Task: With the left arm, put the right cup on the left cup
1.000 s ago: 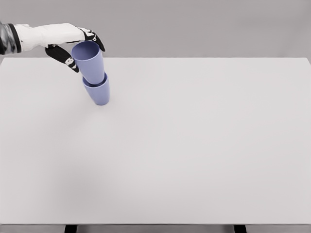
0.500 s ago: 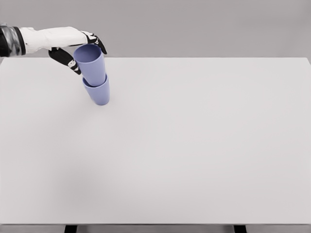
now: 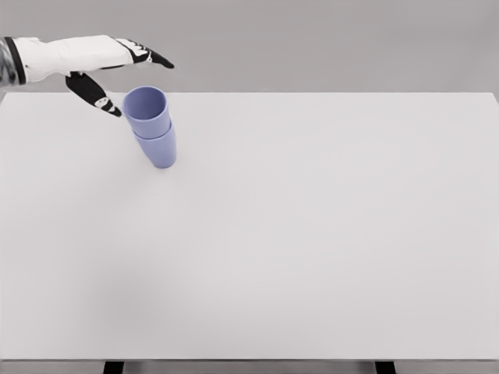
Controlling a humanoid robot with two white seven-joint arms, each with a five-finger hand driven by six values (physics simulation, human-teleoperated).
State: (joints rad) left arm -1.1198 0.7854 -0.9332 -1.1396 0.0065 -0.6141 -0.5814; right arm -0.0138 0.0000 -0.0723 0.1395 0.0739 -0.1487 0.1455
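Far left, upper corner: white-sleeved left hand with black fingers [image 3: 109, 70] — fingers spread and extended, holding nothing, thumb angled down toward the cup rim but apart from it. Just right of the hand: upper periwinkle-blue plastic cup [image 3: 147, 110], open mouth up, nested inside the lower periwinkle-blue plastic cup [image 3: 158, 149], the pair leaning slightly left. The stack stands on the broad pale-grey rectangular table [image 3: 312, 234] near its far left corner. Nothing lies between hand and stack. Beneath the near edge — two dark table legs [image 3: 114, 367].
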